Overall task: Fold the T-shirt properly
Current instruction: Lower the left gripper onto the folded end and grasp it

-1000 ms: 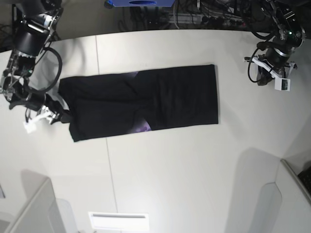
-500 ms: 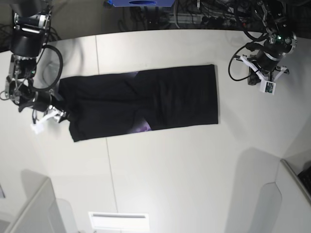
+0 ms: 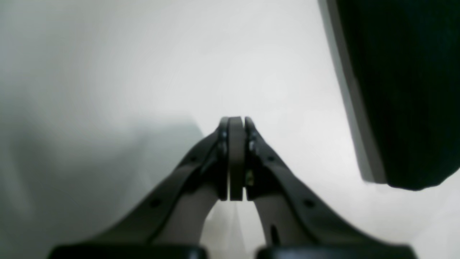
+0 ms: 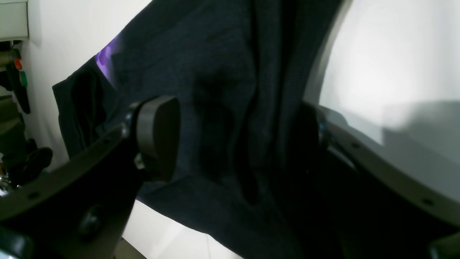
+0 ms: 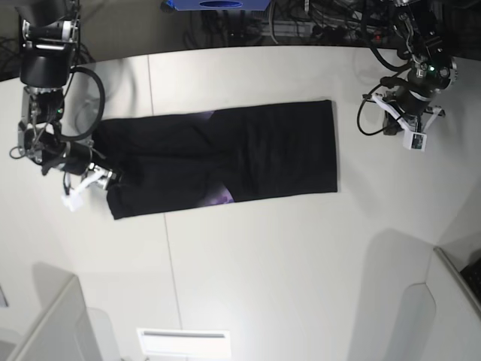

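The black T-shirt (image 5: pixel 225 158) lies flat on the white table (image 5: pixel 263 278) as a long folded band. Slivers of purple print (image 5: pixel 219 197) show at its folds. My right gripper (image 5: pixel 104 179) is at the shirt's left end. In the right wrist view this gripper (image 4: pixel 235 136) is open, and its fingers (image 4: pixel 158 136) stand on either side of wrinkled black cloth (image 4: pixel 222 90). My left gripper (image 5: pixel 402 122) is over bare table, right of the shirt's right edge. In the left wrist view it (image 3: pixel 235 122) is shut and empty, with the shirt's edge (image 3: pixel 402 90) to its upper right.
Cables and a blue object (image 5: pixel 218 4) line the table's back edge. Grey panels stand at the lower left (image 5: pixel 52 323) and lower right (image 5: pixel 451 301). A white slab (image 5: pixel 184 342) lies at the front edge. A seam (image 5: pixel 169 256) runs across the table.
My right gripper has moved right onto the shirt's left end. My left gripper has moved left, closer to the shirt's right edge. The shirt has not moved.
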Tool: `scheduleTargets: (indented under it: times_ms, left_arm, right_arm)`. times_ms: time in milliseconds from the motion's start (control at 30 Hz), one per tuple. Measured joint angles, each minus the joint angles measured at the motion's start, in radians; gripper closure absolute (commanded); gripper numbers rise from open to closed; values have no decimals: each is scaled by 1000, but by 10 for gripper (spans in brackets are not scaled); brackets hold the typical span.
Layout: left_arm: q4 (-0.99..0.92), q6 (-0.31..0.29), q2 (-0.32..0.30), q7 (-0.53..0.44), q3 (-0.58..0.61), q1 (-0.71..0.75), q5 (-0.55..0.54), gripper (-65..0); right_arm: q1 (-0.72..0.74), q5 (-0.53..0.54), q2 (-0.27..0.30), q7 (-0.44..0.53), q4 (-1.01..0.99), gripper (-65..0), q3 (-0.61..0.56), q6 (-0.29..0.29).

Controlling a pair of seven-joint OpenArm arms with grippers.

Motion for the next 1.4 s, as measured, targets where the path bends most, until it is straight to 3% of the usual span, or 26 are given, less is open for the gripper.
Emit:
scheduleTargets:
  times_ms: [200,400,767,1000,1133,1400]
  left_arm:
    - [-16,-1,7,-2,79,-34,2,0]
    - [-19,2,34,1,79,-63,7,0]
    - [-135,2,29,-6,80,-82,8,0]
    - [-176,52,27,-23,81,-118,-1,0]
    - [-187,58,19,-25,175,-144,4,0]
    - [-204,56,29,-25,246,-174,-11,0]
  right_arm:
    - [8,16,7,13,2,-431,-76,8]
    - [8,23,5,19,-1,-419,-80,8]
    - [-4,11,5,90,-46,-6,-89,7]
    - [-2,10,2,101,-50,0,-91,7]
    - [-1,-2,2,106,-35,0,-92,7]
    - [-8,-165,-15,85,64,0,-93,-2]
